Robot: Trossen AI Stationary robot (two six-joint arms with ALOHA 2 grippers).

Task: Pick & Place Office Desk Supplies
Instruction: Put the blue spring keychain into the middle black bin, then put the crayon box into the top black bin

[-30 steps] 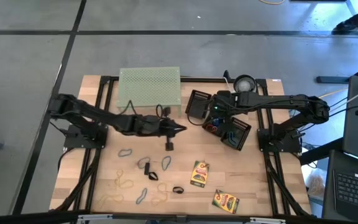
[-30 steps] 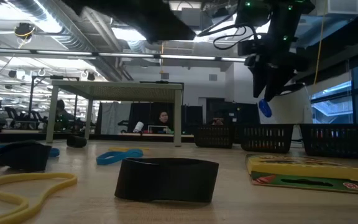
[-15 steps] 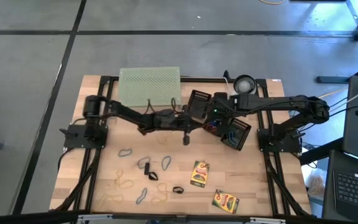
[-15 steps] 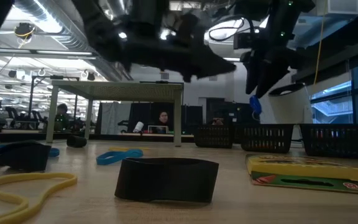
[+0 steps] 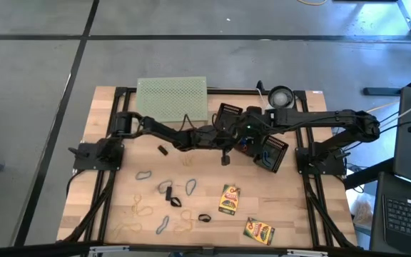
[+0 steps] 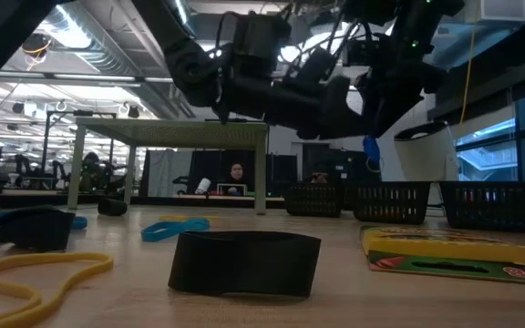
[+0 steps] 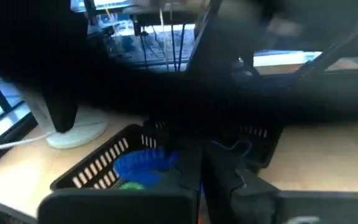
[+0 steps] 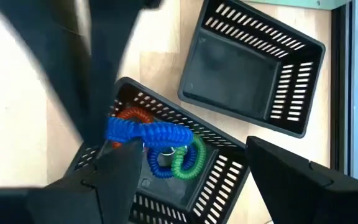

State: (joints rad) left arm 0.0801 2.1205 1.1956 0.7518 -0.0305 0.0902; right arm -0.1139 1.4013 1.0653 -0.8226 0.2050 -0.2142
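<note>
Reaching across from the left side, the left arm has swung to just right of the table's middle since a second ago, so the left gripper (image 5: 225, 158) now hangs beside the black baskets with its fingers clenched together; nothing can be seen held in them. From above, loose rubber bands (image 5: 145, 173) and small black clips (image 5: 172, 200) lie scattered toward the near edge, with two crayon boxes (image 5: 228, 199) nearer the right near corner. The right wrist view looks most clearly into the baskets: one black basket (image 8: 253, 74) shows nothing inside, while the other basket (image 8: 166, 186) beside it holds blue, green and red coiled bands (image 8: 157, 144). The right gripper (image 8: 194, 171) hovers over that basket, fingers spread wide, a blue coil (image 8: 143, 132) draped at one finger. In the low view a blue piece (image 6: 369, 150) dangles there. The left wrist view is mostly dark and blurred.
</note>
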